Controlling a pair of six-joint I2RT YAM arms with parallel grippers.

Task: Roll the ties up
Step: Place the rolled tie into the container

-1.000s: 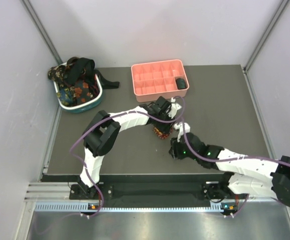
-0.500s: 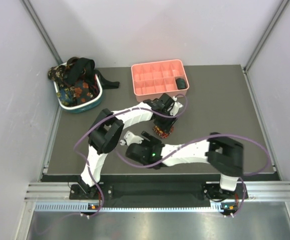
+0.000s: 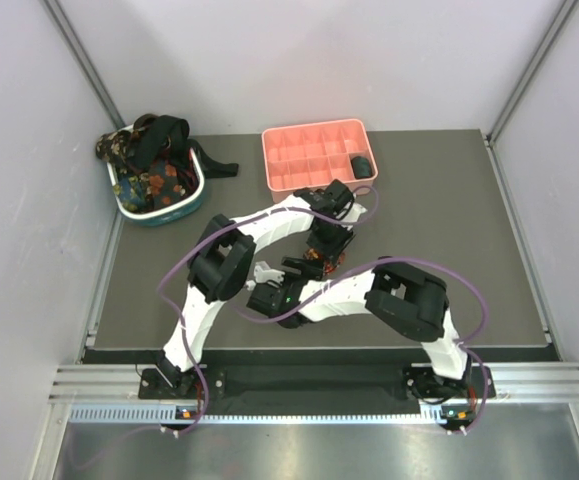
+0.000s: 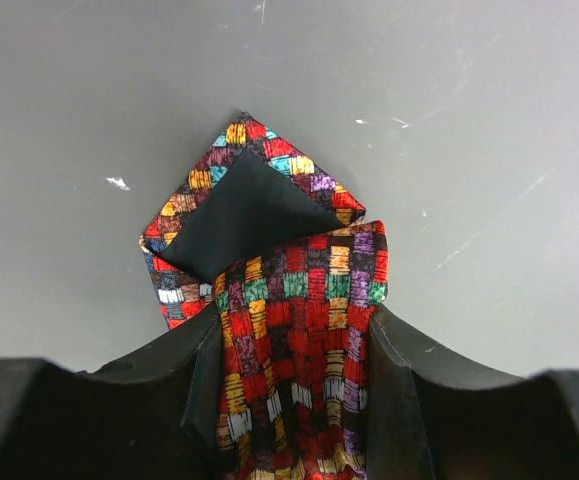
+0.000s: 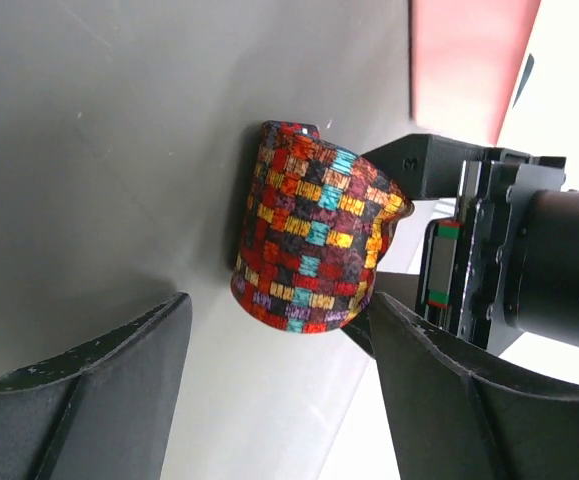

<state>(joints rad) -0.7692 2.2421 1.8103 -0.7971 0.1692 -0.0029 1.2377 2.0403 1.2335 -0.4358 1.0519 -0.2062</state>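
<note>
1. We see the dark counter [image 3: 449,200] carrying every item, with both arm bases at its near edge.
2. The left arm [image 3: 259,228] arches toward the middle of the counter. The left gripper [image 4: 297,335] is clamped on the plaid tie [image 5: 314,225], and the fabric touches both fingers.
3. The right arm [image 3: 404,300] doubles back from the near right side toward the centre. The right gripper [image 5: 279,300] has its fingers apart. The rolled part of the plaid tie sits just beyond the gap; we cannot tell whether the fingers touch it.
4. The teal-and-white basket [image 3: 159,217] stands at the far left corner of the counter.
5. The pink compartment tray [image 3: 314,128] lies against the far edge, near its middle.
6. The heap of ties [image 3: 154,150] fills the basket, dark with red and green floral print, and one black end hangs over the rim toward the tray.
7. The plaid tie rests at the centre of the counter as a roll lying on its side. Its pointed tip lies flat on the surface, dark lining upward, in the left wrist view.
8. The black rolled tie [image 3: 362,166] occupies the tray's near right compartment.
</note>
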